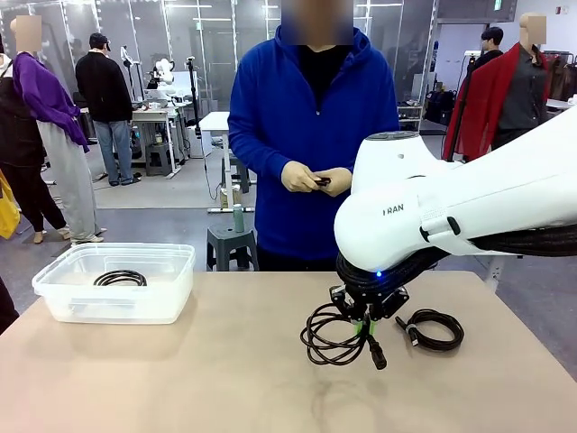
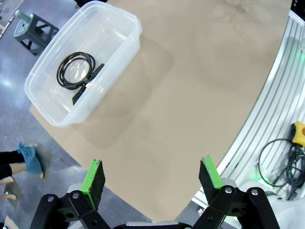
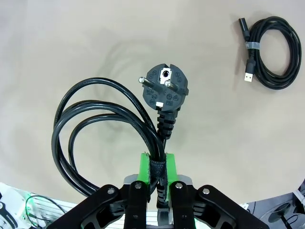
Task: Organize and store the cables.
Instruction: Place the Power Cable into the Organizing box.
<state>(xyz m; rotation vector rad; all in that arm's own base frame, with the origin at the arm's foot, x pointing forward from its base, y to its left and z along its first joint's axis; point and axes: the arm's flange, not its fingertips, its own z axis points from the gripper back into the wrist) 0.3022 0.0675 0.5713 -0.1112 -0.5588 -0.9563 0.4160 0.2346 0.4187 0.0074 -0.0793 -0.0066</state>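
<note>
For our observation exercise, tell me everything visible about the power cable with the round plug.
The power cable is a thick black rubbery-looking cord in loose loops, bound by a black strap. Its round two-pin plug faces the wrist camera. The right gripper is shut on the strapped part, green pads either side. The loops hang well above the table.

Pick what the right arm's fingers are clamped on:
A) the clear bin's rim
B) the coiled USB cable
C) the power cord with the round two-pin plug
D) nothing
C: in the right wrist view the right arm's fingers pinch the strapped neck of the power cord. The USB cable lies apart on the table.
</note>
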